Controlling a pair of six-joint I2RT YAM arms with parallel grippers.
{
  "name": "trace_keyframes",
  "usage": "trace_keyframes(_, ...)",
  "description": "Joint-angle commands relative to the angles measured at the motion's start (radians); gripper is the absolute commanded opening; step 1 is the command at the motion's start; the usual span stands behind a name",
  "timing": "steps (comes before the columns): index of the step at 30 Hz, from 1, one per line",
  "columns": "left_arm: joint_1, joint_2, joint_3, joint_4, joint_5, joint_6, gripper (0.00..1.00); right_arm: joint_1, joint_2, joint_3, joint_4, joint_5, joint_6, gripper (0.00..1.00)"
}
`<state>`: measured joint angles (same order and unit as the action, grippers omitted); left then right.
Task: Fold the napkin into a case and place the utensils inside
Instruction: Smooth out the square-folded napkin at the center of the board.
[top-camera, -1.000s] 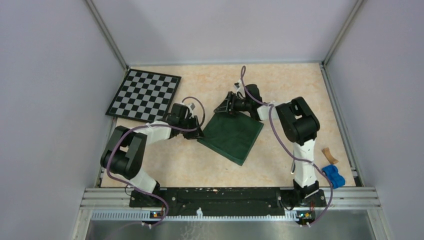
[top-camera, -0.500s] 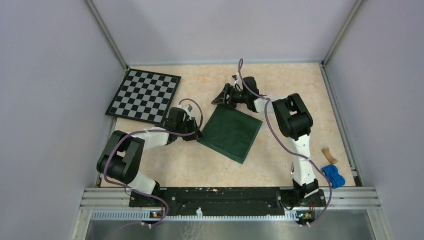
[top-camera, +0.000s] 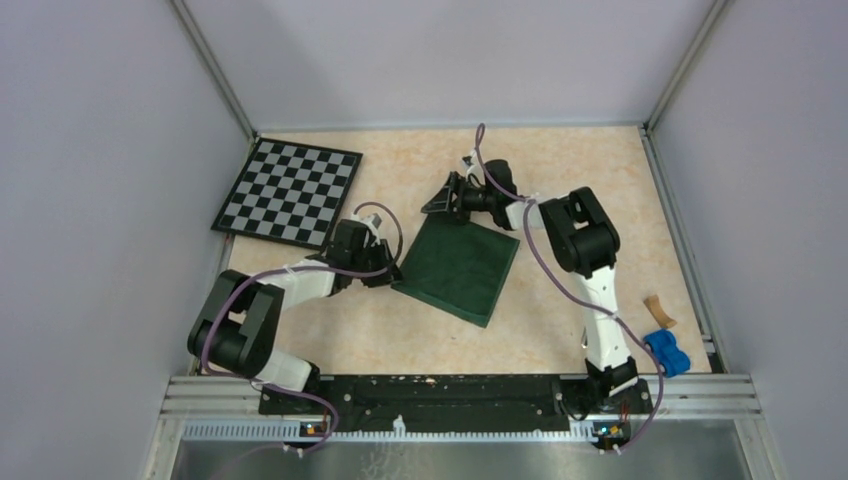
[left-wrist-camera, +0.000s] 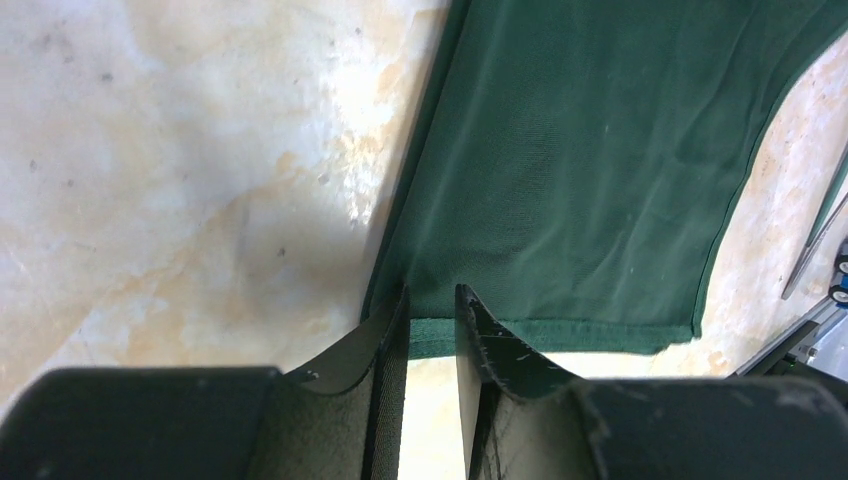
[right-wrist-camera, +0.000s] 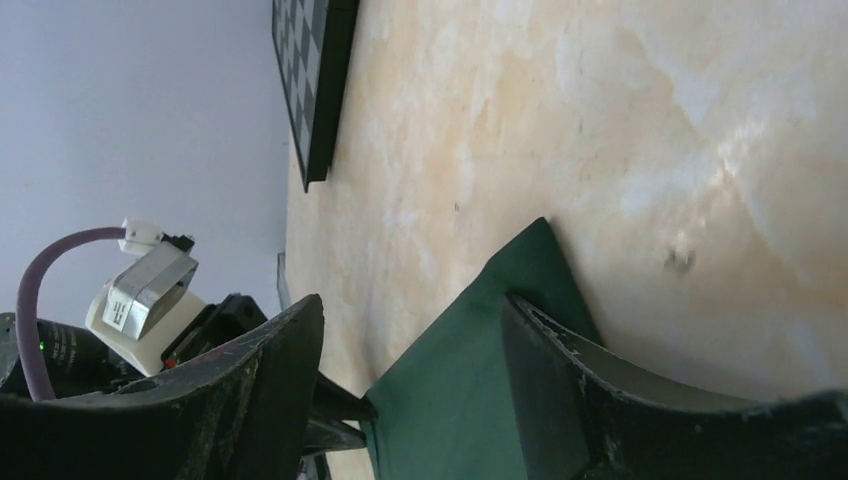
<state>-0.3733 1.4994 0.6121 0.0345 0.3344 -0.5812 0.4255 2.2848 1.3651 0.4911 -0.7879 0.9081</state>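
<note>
The dark green napkin (top-camera: 462, 265) lies at the centre of the top view. The right gripper (top-camera: 447, 200) stands wide open over its upper corner. The left gripper (left-wrist-camera: 432, 297) is narrow around the left hem, but I cannot tell if it really pinches. With a weak hold, the hem may slip out during a pull.

open table (top-camera: 400, 340) before napkin (top-camera: 462, 265), checkered board (top-camera: 290, 190) far left

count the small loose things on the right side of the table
At least 3: a blue toy car at the near right corner, a tan wooden piece just beyond it, and the utensils beside the right arm. Others may be hidden.
</note>
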Motion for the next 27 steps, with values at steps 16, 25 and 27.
trace_keyframes(16,-0.103,-0.321,-0.155,-0.091,0.239,-0.149,0.43,0.019,-0.556,-0.252,-0.640,0.071,-0.419,0.64)
trace_keyframes(25,-0.100,-0.354,-0.004,-0.178,0.134,-0.103,0.56,-0.004,-0.714,-0.570,-0.499,0.040,-0.396,0.61)
trace_keyframes(27,-0.101,-0.289,0.006,-0.163,0.137,-0.089,0.54,-0.004,-0.682,-0.577,-0.435,0.007,-0.385,0.60)
